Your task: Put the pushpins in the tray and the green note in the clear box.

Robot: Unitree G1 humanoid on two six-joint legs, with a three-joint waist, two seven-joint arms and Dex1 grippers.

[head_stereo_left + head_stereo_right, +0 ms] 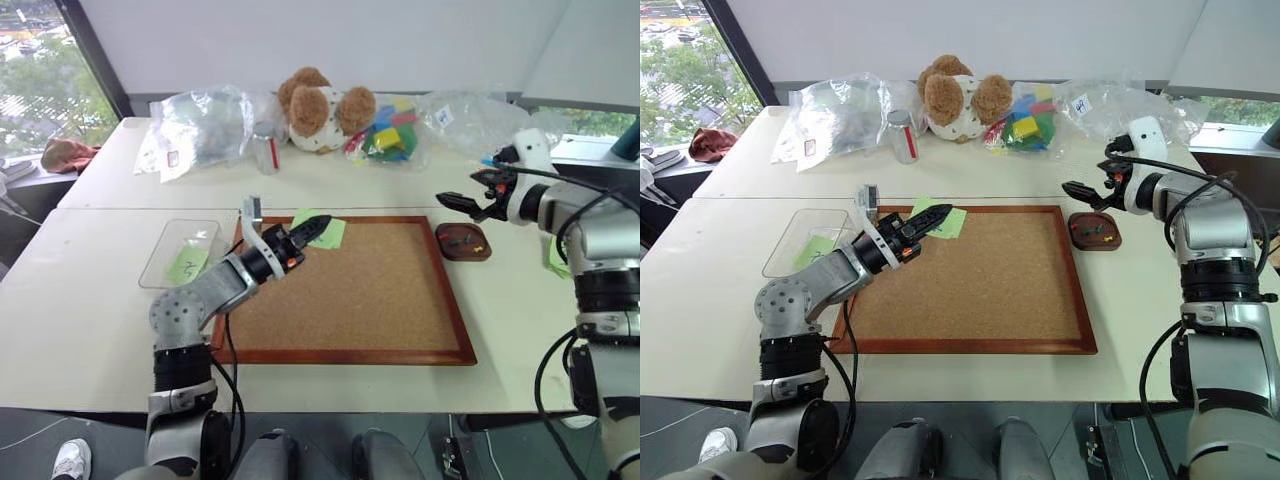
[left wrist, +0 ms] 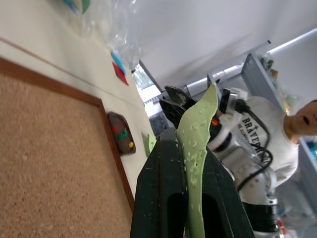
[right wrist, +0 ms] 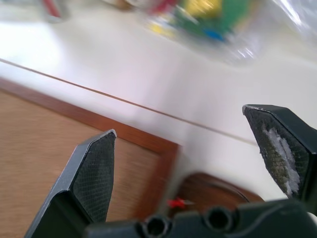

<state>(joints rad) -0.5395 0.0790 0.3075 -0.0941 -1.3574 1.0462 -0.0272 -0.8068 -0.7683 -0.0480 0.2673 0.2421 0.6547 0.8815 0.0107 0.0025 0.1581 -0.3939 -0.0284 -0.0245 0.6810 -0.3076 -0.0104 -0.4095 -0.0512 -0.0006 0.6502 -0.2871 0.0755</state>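
Clear box [image 1: 172,243] on the left of the table [image 1: 90,300], just beside the corkboard's left edge; one green slip [image 1: 187,265] lying inside. Left gripper [image 1: 318,227] over the corkboard's far left corner, fingers [image 2: 163,188] pressed together on the green note [image 2: 195,148], which stands edge-on between them with pin holes showing. Note raised off the board, not in the box. Corkboard [image 1: 370,300] bare across its brown face, wood frame all round. Small brown tray [image 1: 463,242] just off the board's far right corner, holding pushpins [image 2: 122,138]: red, green and yellow heads seen in the left wrist view. Right gripper [image 1: 452,203] above and just behind the tray, fingers [image 3: 94,168] spread wide, nothing between them.

Along the far edge of the table: crinkled clear bag [image 1: 200,125], small can [image 1: 903,135], brown and white teddy bear [image 1: 320,108], bag of coloured blocks [image 1: 390,130], more clear plastic [image 1: 470,120]. Reddish cloth [image 1: 65,153] on the ledge at far left. Pale green paper [image 1: 555,258] at the table's right, partly behind the right arm.

Cream tabletop, seam running across it behind the board. Window with trees at upper left, white wall behind. Person in a white printed shirt [image 2: 270,144] visible in the left wrist view.
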